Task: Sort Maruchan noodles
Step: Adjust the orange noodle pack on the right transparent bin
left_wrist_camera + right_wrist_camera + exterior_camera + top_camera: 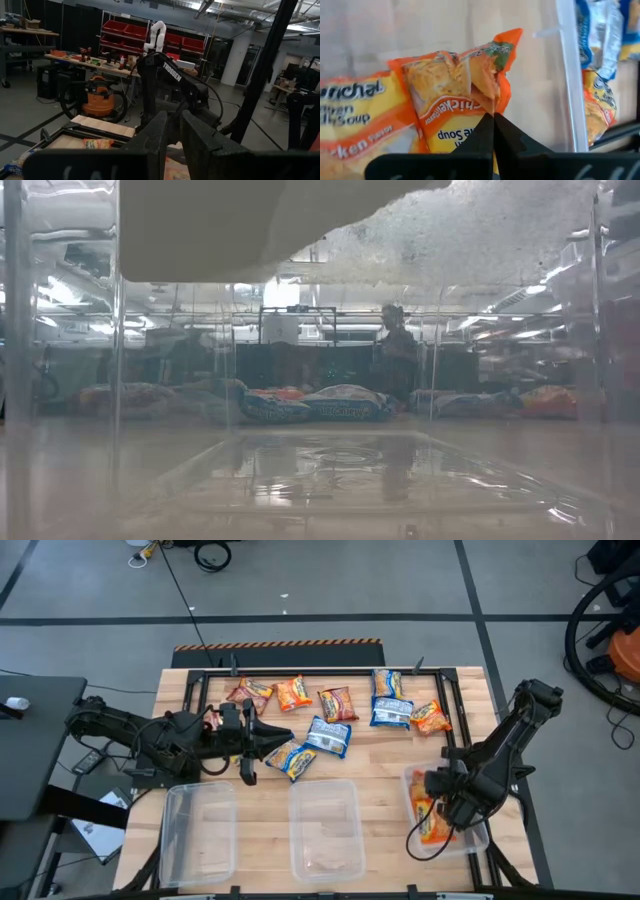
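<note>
Two orange Maruchan packets (455, 100) (360, 125) lie in the clear bin (478, 838) at the table's near right. My right gripper (493, 117) hangs over them, shut, its tips pointing steeply down at the crumpled edge of the right packet. More orange, blue-and-white and dark red packets (328, 736) (293, 692) (250, 692) lie flat across the far half of the table. My left gripper (280, 735) waits level above the table's left, beside a blue packet (292, 758). Its fingers (155, 135) stand slightly apart with nothing between them. My right gripper's shut tips stand right at the raised, crumpled edge (487, 95) of the orange packet, coming from above at a steep slant. I cannot tell whether they touch it. The packet lies in the bin.
Two more clear bins (198, 830) (325, 828) stand along the near edge, left and middle. A black frame (300, 672) runs along the far edge and down the table's sides. The right bin's wall (567, 75) separates its packets from a blue one (597, 40) outside.
</note>
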`<state>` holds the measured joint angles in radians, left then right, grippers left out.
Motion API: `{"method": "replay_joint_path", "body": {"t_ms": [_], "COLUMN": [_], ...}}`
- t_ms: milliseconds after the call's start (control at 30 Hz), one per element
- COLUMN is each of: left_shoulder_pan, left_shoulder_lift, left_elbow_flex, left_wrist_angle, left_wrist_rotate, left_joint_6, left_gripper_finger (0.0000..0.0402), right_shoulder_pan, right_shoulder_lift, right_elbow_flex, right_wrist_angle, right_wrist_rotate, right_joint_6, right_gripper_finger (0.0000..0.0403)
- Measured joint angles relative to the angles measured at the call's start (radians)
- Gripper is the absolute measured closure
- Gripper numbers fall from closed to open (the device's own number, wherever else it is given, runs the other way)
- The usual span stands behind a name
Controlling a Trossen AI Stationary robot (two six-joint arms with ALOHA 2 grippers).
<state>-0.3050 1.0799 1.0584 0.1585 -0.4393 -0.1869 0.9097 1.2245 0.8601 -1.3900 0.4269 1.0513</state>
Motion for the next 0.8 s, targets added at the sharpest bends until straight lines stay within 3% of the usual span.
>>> {"method": "replay_joint_path", "body": {"t_ms": [200, 400, 667, 800], "left_shoulder_pan": [0.000, 0.000, 0.000, 0.000], "left_shoulder_lift": [0.000, 0.000, 0.000, 0.000], "left_elbow_flex": [0.000, 0.000, 0.000, 0.000], "left_wrist_angle": [0.000, 0.000, 0.000, 0.001], "left_wrist_rotate": [0.000, 0.000, 0.000, 0.000], "left_joint_6": [0.000, 0.000, 0.000, -0.002], "left_gripper_finger": [0.0345, 0.0345, 0.0345, 0.0345], "right_shoulder_pan": [0.014, 0.050, 0.146, 0.164], "right_shoulder_lift": [0.001, 0.001, 0.040, 0.100], "right_elbow_flex": [-0.035, 0.066, 0.077, 0.014], "right_wrist_angle": [-0.006, -0.066, -0.185, -0.133], "right_wrist_rotate": [-0.022, -0.013, 0.220, 0.236], "right_joint_6": [0.049, 0.053, 0.177, 0.218], "right_gripper_finger": [0.0389, 0.0398, 0.0399, 0.0400]}}
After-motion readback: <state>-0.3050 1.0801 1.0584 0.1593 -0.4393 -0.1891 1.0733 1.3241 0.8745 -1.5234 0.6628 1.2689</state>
